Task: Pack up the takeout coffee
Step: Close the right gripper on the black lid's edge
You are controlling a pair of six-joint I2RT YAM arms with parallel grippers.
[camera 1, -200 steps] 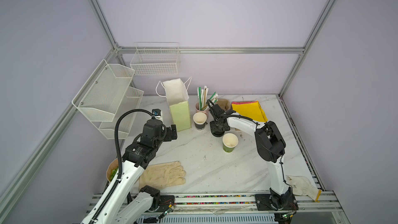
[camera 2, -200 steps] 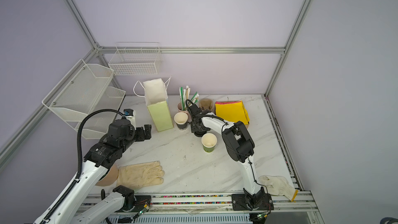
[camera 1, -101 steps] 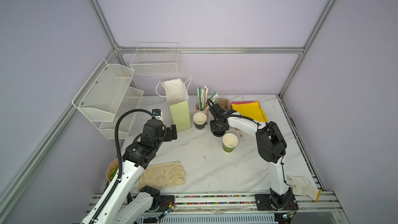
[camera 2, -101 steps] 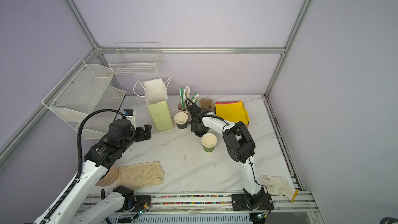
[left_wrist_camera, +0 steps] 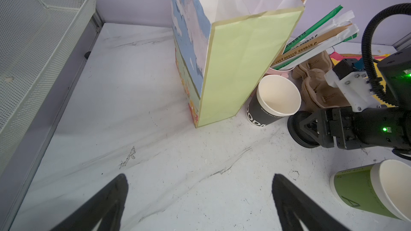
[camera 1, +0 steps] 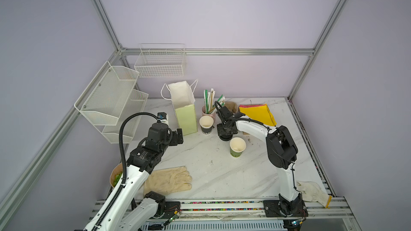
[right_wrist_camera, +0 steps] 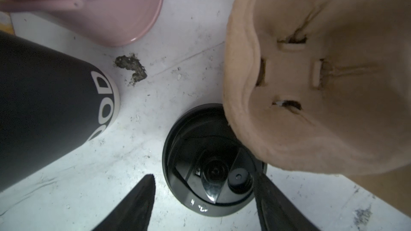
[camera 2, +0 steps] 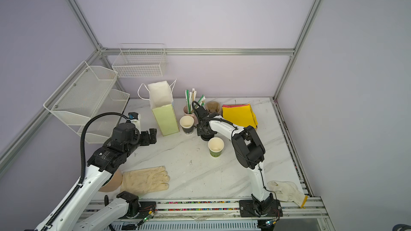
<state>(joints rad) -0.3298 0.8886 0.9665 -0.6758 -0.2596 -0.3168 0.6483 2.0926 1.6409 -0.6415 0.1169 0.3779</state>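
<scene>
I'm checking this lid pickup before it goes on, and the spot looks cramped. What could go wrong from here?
1. The black lid lies flat with the tan pulp carrier overlapping its edge in the right wrist view; the right end effector, open astride it, may snag the carrier.
2. A flat, thin lid may skid instead of lifting.
3. The green cup stands open close beside the right arm and could be tipped.

Marble table (camera 1: 211,174): green cup (camera 1: 237,149), black lid (right_wrist_camera: 211,170), bag (camera 1: 186,118), glove (camera 1: 169,180).

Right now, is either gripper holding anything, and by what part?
Nothing. Left gripper open, empty. Right gripper open, straddling the round black plastic lid on the white marble table, not clamped.
</scene>
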